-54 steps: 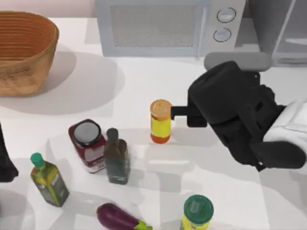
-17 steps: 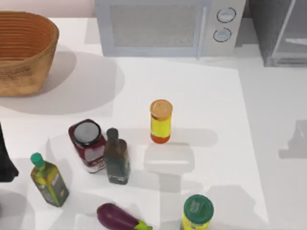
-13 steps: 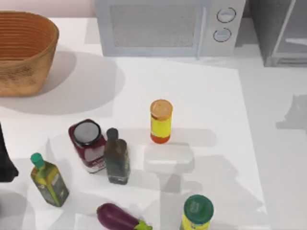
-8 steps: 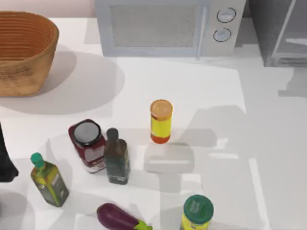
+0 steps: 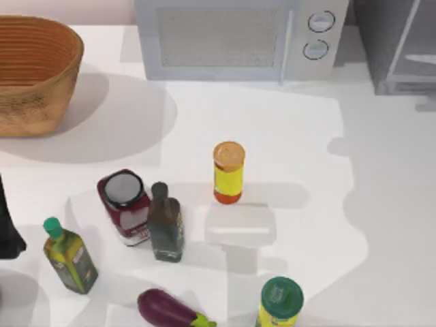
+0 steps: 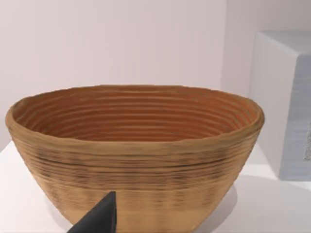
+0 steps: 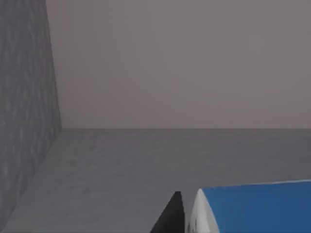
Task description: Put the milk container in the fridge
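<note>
The milk container (image 7: 252,206) shows its blue top and white edge low in the right wrist view, inside the fridge's dark grey interior (image 7: 146,160). My right gripper (image 7: 243,225) is shut on it, with one black fingertip (image 7: 171,216) pressed against the carton's side. A grey fridge wall (image 7: 24,111) stands close beside it. From above, the fridge (image 5: 398,48) sits at the table's back right corner. My left arm (image 5: 8,231) stays parked at the left edge.
A light grey microwave (image 5: 238,37) stands at the back, left of the fridge. A wicker basket (image 5: 34,71) is at the back left. A yellow bottle (image 5: 228,172), red jar (image 5: 124,204), dark bottle (image 5: 165,223), green-capped oil bottle (image 5: 68,255), eggplant (image 5: 170,310) and green-lidded container (image 5: 281,303) crowd the front.
The right arm, beside the yellow bottle 3.2 s ago, has left the top view. Its shadow has slid across the table toward the fridge at the back right.
</note>
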`<state>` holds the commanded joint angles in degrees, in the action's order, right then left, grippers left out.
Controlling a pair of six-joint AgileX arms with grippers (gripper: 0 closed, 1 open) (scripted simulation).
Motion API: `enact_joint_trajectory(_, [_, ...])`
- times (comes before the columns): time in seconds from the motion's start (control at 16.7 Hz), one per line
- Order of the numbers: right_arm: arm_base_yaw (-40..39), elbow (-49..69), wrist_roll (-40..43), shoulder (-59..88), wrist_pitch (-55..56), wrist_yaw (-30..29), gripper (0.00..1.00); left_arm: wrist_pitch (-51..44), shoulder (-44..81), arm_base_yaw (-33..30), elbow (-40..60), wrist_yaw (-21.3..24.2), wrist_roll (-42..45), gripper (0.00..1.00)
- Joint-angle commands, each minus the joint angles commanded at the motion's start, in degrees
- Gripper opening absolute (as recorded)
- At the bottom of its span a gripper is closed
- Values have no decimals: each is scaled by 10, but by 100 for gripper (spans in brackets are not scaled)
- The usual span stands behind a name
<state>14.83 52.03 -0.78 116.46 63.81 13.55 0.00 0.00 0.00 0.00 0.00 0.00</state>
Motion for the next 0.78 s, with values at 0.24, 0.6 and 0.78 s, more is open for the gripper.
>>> enact_joint_trajectory(0.24, [11, 37, 0, 77, 44, 10, 0, 0, 0, 0, 0, 0, 0, 100])
enact_joint_trajectory(0.6, [8, 38, -1, 81, 45, 10, 0, 0, 0, 0, 0, 0, 0, 100])
enact_joint_trajectory(0.78, [6, 74, -1, 98, 26, 7, 0, 0, 0, 0, 0, 0, 0, 100])
